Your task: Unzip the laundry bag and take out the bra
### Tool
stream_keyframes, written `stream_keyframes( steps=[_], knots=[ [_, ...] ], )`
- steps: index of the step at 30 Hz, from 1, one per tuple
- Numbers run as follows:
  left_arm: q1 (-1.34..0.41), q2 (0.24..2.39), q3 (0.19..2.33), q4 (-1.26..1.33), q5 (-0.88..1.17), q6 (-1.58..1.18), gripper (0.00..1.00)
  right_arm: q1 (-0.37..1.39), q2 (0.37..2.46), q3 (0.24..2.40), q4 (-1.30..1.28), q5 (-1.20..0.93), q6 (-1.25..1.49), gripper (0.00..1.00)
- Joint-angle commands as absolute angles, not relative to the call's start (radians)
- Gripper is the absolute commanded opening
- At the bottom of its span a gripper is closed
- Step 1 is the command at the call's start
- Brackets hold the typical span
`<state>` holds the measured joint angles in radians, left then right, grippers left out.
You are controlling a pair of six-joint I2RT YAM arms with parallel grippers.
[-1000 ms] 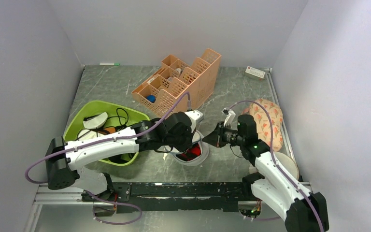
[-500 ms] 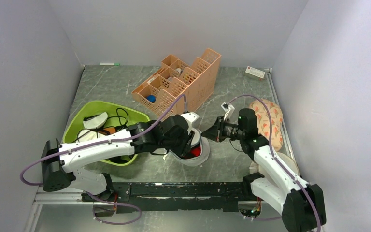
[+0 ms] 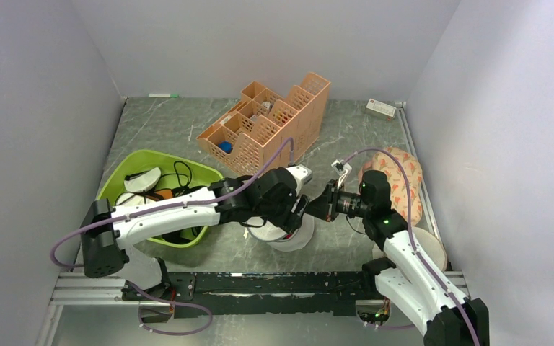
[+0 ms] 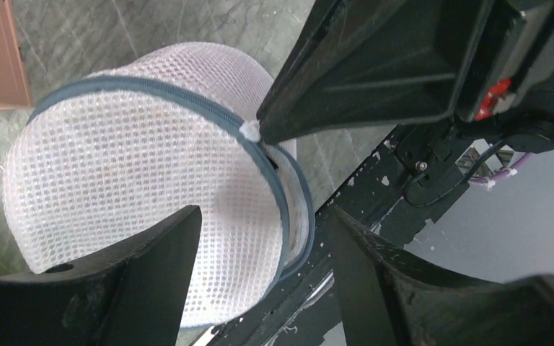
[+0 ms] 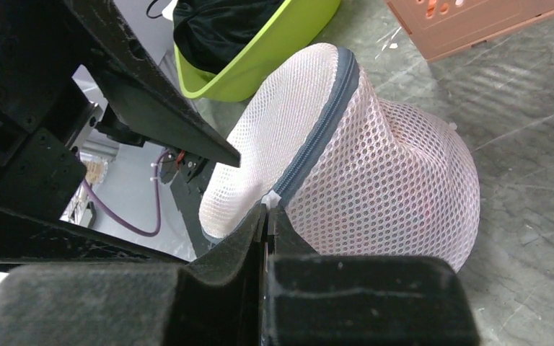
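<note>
The laundry bag (image 3: 288, 236) is a white mesh drum with a grey zipper, standing on the table between my two arms. My right gripper (image 5: 268, 205) is shut on the white zipper pull (image 4: 249, 131) at the bag's (image 5: 382, 173) rim. My left gripper (image 4: 263, 238) hangs open just above the bag (image 4: 130, 180). Its two dark fingers (image 4: 155, 270) are spread to either side of the zippered edge and grip nothing. In the top view my left gripper (image 3: 292, 209) covers part of the bag. The bra is hidden.
A lime green bin (image 3: 119, 184) with a black garment and cables stands at the left. An orange divided organizer (image 3: 270, 122) is behind the bag. A flower-print cloth (image 3: 400, 180) and a round white pouch (image 3: 433, 249) lie by the right wall.
My left gripper has opened and let go of the bag, and that arm is still over it. The red fabric seen in the bag earlier now barely shows. The right gripper stays shut.
</note>
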<state>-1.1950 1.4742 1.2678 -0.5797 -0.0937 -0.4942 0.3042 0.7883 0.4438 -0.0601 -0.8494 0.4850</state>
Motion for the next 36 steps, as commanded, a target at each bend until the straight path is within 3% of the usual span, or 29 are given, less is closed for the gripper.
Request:
stream_keyframes(
  steps=[1,10,15,27,36],
  knots=[
    [-1.2,1.52,1.324,-0.556,-0.132,-0.5,0.73,0.313,0.765,0.439,-0.077,-0.874,0.485,0.0],
    [-1.2,1.571,1.351,-0.599,-0.198,-0.506,0.54,0.317,0.751,0.441,-0.087,-0.879,0.477,0.0],
    [-1.2,1.587,1.352,-0.611,-0.207,-0.511,0.53,0.319,0.758,0.436,-0.076,-0.885,0.479,0.0],
    [-1.202,1.479,1.306,-0.644,-0.176,-0.49,0.07,0.319,0.825,0.463,-0.117,-0.804,0.412,0.0],
    [-1.229,1.393,1.3,-0.656,-0.04,-0.409,0.07,0.317,0.949,0.539,-0.137,-0.723,0.357,0.0]
  ],
)
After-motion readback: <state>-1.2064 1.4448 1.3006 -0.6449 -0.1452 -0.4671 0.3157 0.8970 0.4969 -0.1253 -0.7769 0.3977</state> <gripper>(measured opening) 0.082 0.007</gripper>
